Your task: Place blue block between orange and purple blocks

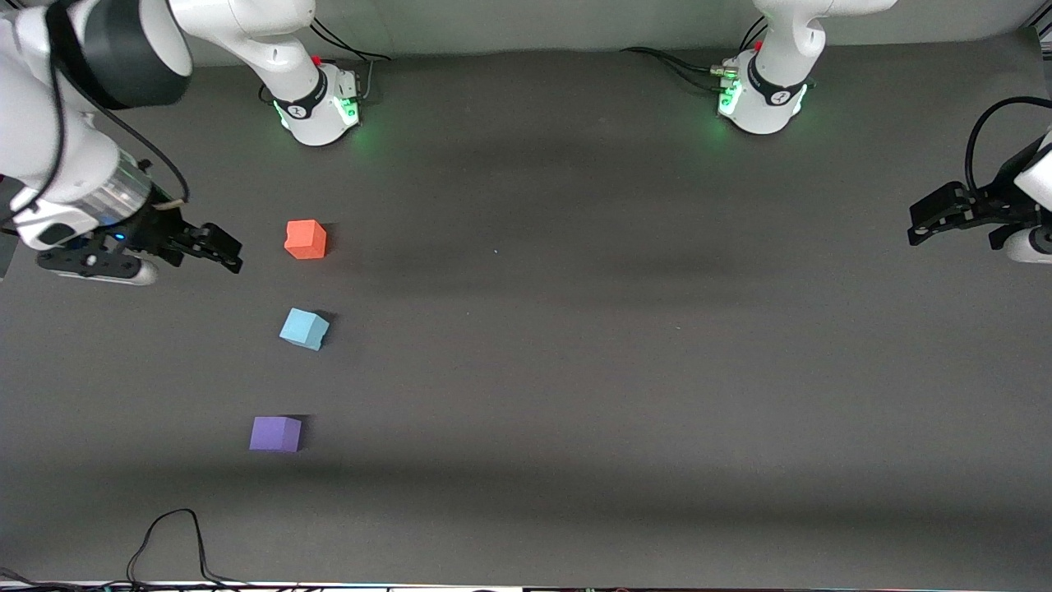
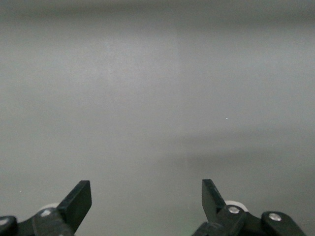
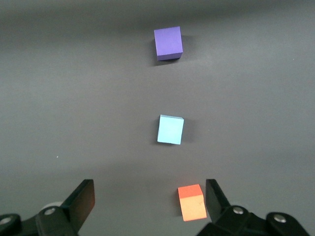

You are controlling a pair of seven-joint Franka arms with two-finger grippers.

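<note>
So the small matte sky-blue cube (image 1: 304,329) sat on the dark grey table (image 1: 575,370), between the bright orange-red cube (image 1: 306,239) and the violet purple cube (image 1: 275,433), all three apart in a loose line with nothing blocking them. The right gripper (image 1: 215,247) hung beside the orange one, fingers spread, holding nothing. The left gripper (image 1: 933,218) waited at its own end of the table, fingers apart too.
</note>
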